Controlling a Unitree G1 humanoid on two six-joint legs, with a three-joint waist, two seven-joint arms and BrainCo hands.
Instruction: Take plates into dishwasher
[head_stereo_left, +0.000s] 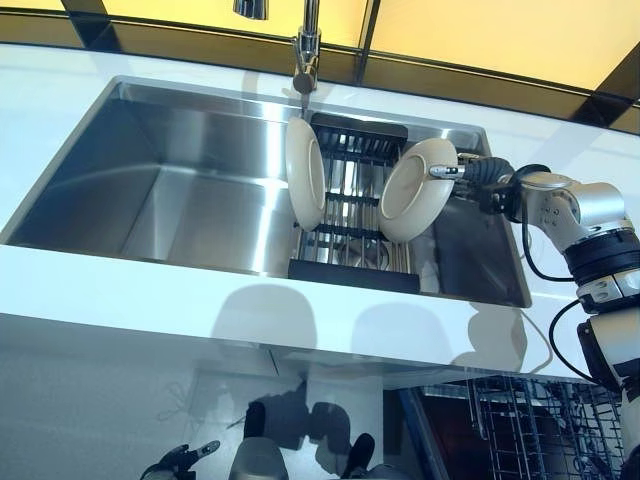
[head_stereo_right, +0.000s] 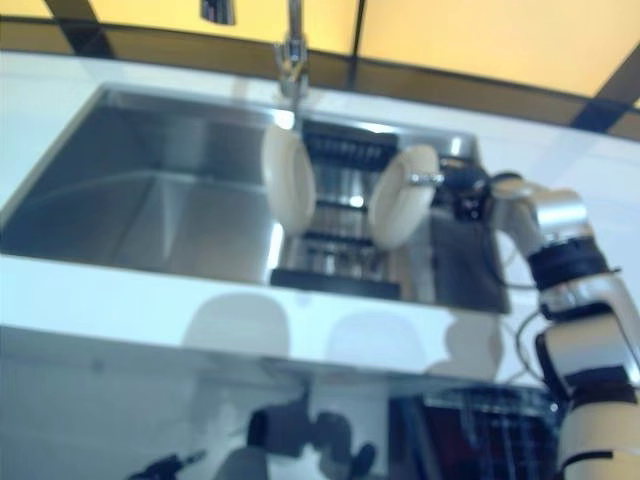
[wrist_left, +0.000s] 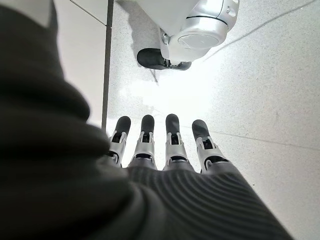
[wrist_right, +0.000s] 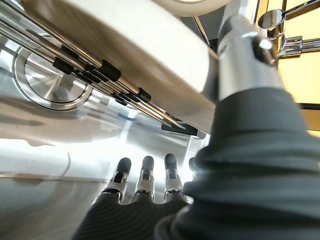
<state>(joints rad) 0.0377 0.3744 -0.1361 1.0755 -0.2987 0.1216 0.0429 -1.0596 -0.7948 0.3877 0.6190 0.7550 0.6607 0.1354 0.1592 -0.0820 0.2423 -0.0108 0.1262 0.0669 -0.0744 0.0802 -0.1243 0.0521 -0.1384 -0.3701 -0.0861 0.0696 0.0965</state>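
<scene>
Two cream plates stand on edge in a black dish rack (head_stereo_left: 352, 272) inside the steel sink (head_stereo_left: 150, 200). The left plate (head_stereo_left: 305, 172) is upright below the faucet. The right plate (head_stereo_left: 415, 190) leans to the right. My right hand (head_stereo_left: 488, 180) reaches in from the right at that plate's upper rim, its thumb (wrist_right: 240, 55) lying across the rim. Its fingers (wrist_right: 145, 172) stay straight behind the plate (wrist_right: 125, 35), apart from it, so the hand is open. My left hand (wrist_left: 170, 150) hangs low over the floor, open and holding nothing.
A faucet (head_stereo_left: 307, 50) rises at the sink's back edge above the left plate. White counter (head_stereo_left: 150, 290) surrounds the sink. An open dishwasher's wire rack (head_stereo_left: 520, 420) shows below the counter at the lower right.
</scene>
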